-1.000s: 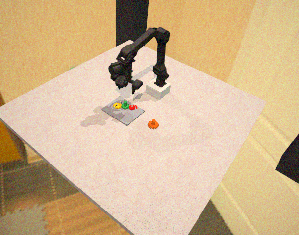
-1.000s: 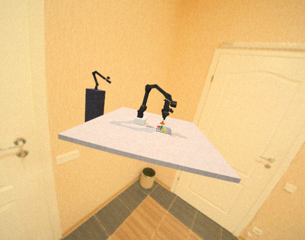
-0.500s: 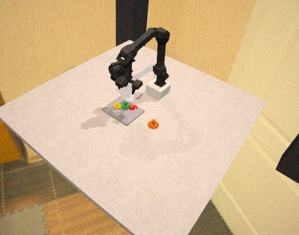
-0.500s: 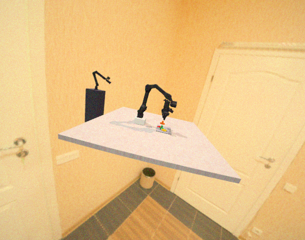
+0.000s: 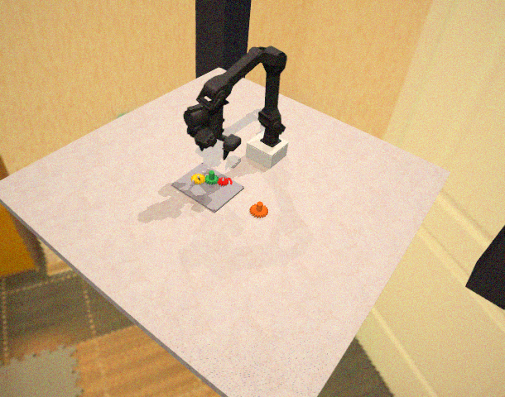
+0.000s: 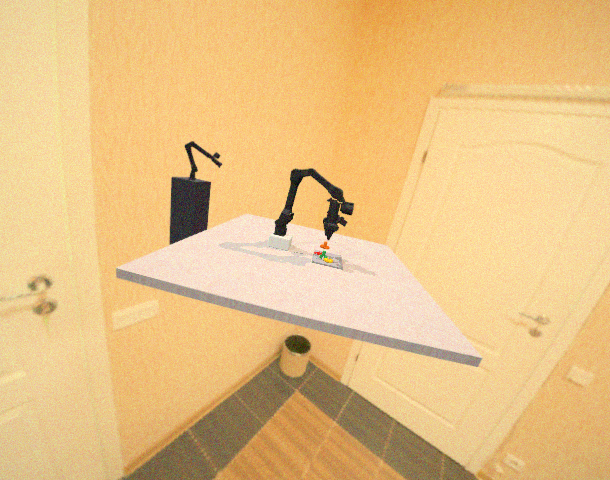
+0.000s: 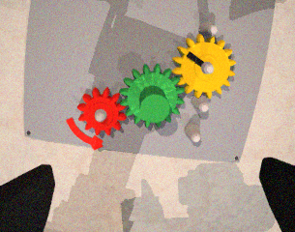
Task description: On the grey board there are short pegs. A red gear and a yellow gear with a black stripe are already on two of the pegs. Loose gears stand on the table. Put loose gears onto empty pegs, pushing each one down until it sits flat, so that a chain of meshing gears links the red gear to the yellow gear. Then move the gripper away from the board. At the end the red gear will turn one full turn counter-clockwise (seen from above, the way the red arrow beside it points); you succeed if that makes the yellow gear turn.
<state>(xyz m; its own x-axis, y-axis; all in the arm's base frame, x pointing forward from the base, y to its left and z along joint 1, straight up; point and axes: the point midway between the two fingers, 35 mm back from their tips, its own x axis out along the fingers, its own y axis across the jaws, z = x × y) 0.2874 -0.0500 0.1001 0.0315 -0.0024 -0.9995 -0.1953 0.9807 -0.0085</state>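
The green gear (image 5: 211,179) (image 6: 323,255) (image 7: 154,108) with its upright handle is on the grey board (image 5: 214,205) (image 7: 50,72), between the red gear (image 5: 222,182) (image 7: 108,102) and the yellow gear (image 5: 194,178) (image 7: 219,79) with a black stripe. In the wrist view its teeth meet both neighbours' teeth, and it looks level with them. My gripper (image 5: 214,154) (image 6: 329,239) (image 7: 161,174) is wide open and empty, above the board. The loose orange gear (image 5: 258,210) (image 6: 324,245) stands on the table off the board. The peg under the green gear is hidden.
Empty pegs show beside the yellow gear in the wrist view: one peg (image 7: 213,30) behind it, and a peg (image 7: 204,107) and another peg (image 7: 195,137) in front. The red arrow (image 7: 80,135) curves beside the red gear. The white arm base (image 5: 261,155) (image 6: 279,242) stands near the board.
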